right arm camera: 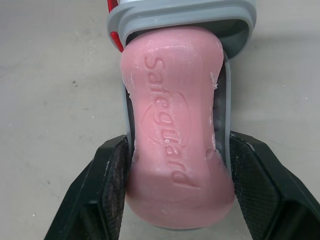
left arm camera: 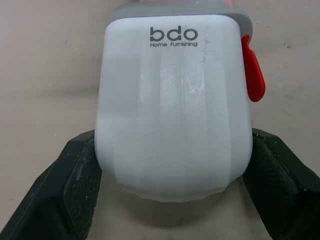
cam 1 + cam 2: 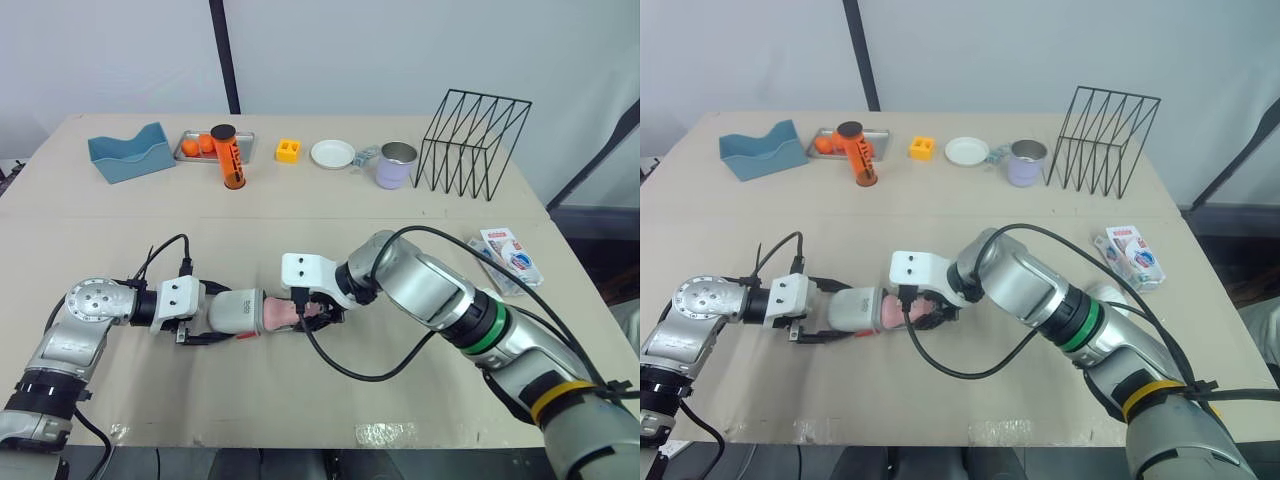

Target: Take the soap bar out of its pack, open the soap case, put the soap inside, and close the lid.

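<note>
Clamping the bdo soap case (image 2: 175,100) around the surface's (image 3: 300,420) middle, the left fingers (image 2: 70,185) apparently steady it while the right fingers (image 1: 107,185), closed on the pink Safeguard soap bar (image 1: 172,115), feed it inside.

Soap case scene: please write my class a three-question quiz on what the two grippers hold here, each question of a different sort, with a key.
1. True or false: the left gripper is shut on the white soap case.
2. The pink soap bar between the right gripper's fingers bears which word? A) Dove B) Safeguard C) Lux
3. Fill in: the tab on the side of the soap case is coloured ____.

Key: 1 true; 2 B; 3 red.
</note>
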Action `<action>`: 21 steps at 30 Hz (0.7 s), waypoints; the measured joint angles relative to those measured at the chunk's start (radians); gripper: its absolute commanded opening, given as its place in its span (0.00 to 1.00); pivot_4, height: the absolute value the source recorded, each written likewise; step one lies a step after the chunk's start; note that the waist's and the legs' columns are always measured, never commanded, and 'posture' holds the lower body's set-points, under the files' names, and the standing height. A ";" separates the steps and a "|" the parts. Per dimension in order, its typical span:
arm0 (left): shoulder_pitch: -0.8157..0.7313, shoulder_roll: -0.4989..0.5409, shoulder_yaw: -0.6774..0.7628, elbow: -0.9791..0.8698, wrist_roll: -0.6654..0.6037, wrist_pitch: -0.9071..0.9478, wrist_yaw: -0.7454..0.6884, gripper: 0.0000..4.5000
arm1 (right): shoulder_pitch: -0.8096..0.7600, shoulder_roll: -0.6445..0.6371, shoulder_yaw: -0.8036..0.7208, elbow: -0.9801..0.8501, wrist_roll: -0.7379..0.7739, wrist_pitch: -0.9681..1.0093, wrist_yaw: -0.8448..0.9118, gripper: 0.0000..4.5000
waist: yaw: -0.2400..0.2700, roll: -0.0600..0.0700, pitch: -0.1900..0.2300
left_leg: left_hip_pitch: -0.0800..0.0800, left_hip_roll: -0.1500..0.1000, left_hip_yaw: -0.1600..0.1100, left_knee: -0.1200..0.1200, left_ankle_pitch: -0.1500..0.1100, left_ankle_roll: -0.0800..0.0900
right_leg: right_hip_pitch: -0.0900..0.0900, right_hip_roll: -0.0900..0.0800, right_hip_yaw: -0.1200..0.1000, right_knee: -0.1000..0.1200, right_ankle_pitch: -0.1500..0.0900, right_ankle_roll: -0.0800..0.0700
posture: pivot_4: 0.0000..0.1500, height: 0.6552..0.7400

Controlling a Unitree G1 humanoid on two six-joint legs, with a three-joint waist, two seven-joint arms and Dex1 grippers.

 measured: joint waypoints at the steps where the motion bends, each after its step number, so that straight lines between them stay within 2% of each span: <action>1: 0.000 0.000 -0.002 -0.004 -0.001 0.006 -0.002 0.78 | 0.000 0.002 0.000 0.001 0.000 0.000 -0.001 0.55 | 0.000 0.000 0.000 | 0.000 0.000 0.000 0.000 0.000 0.000 | 0.000 0.000 0.000 0.000 0.000 0.000 | 1.00 0.97; 21: -0.024 -0.018 -0.023 -0.036 -0.013 0.032 -0.006 0.78 | -0.030 0.045 0.000 0.038 -0.018 -0.007 0.000 0.55 | 0.000 0.000 0.000 | 0.000 0.000 0.000 0.000 0.000 0.000 | 0.000 0.000 0.000 0.000 0.000 0.000 | 1.00 0.97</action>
